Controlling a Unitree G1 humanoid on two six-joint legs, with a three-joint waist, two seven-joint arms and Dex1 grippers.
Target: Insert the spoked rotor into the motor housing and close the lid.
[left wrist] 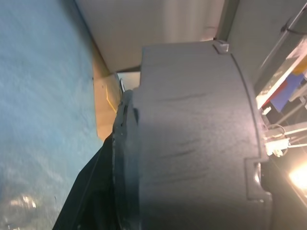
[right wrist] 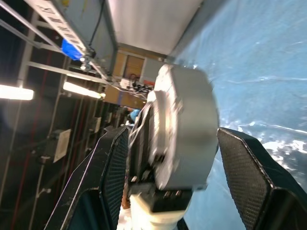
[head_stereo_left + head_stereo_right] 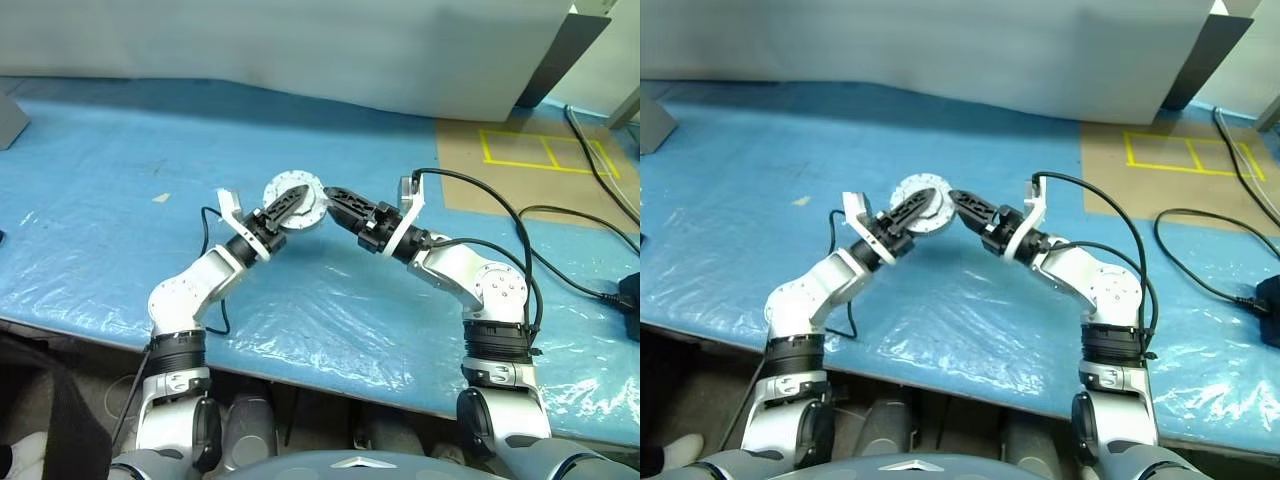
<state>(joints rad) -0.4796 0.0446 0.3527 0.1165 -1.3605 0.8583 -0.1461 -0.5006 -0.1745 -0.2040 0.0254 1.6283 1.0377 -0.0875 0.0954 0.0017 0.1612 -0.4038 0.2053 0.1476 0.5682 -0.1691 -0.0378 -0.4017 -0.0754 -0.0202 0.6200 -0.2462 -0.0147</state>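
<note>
Motor housing [image 3: 296, 208], raised above the blue sheet [image 3: 120, 170]: left gripper [image 3: 285, 208] clamps it from seven o'clock; right gripper [image 2: 182, 158] is just clear of it, jaws parted. A loosened clamp would likely drop it.

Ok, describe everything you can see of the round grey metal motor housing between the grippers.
The round grey metal motor housing is a short puck with a smooth matte wall and a paler face turned toward the head camera. It hangs above the blue plastic sheet. The left gripper grips it across the face; the right gripper stands open just beside its wall, not pinching.
</note>
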